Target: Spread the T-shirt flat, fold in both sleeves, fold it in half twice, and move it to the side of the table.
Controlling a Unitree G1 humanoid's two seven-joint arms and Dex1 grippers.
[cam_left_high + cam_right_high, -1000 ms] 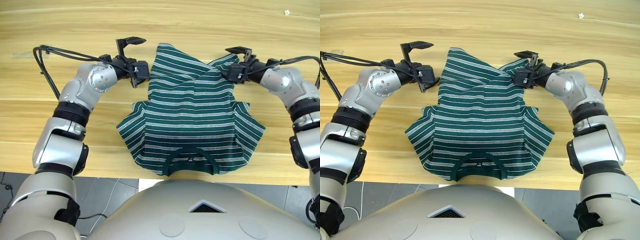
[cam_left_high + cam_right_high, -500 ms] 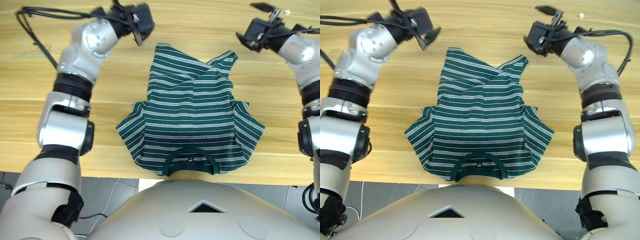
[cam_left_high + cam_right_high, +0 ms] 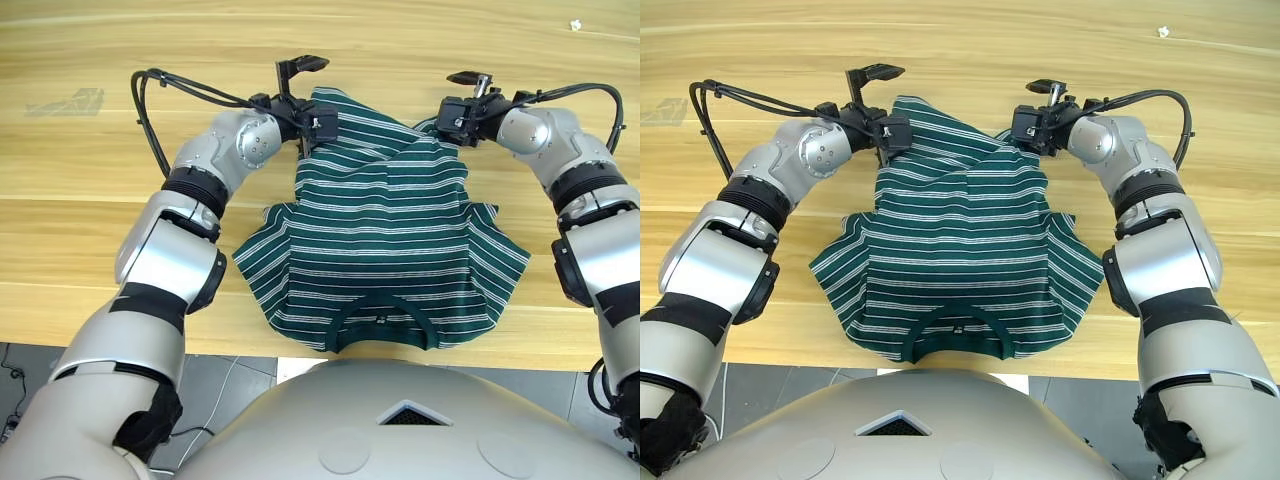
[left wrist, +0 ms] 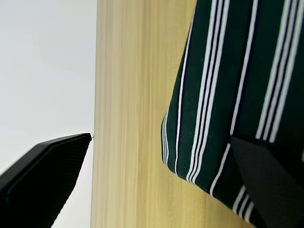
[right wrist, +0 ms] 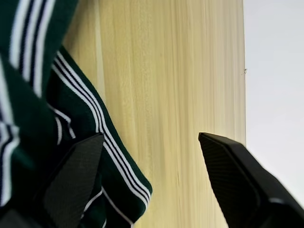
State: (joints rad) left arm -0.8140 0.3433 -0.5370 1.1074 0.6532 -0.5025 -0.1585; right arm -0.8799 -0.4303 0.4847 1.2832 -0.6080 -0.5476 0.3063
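Observation:
A dark green T-shirt [image 3: 385, 215] with white stripes lies on the wooden table [image 3: 120, 200], collar toward me and the far hem bunched into a diagonal fold. My left gripper [image 3: 305, 95] is open at the far left hem corner [image 4: 190, 142]. One of its fingers [image 4: 270, 171] is over the cloth and the other [image 4: 42, 166] is past the edge. My right gripper [image 3: 462, 98] is open at the far right hem corner [image 5: 114, 161], its fingers [image 5: 237, 185] straddling that corner. Both sleeves stick out to the sides, unfolded.
A small white scrap [image 3: 575, 24] lies far back on the right. A faint pale mark [image 3: 65, 100] sits on the wood far left. Bare table stretches beyond the hem and to both sides; the front edge runs just under the collar.
Half a second ago both grippers were nearer to me and wider apart. Both have come in to the far hem corners. The shirt has not moved.

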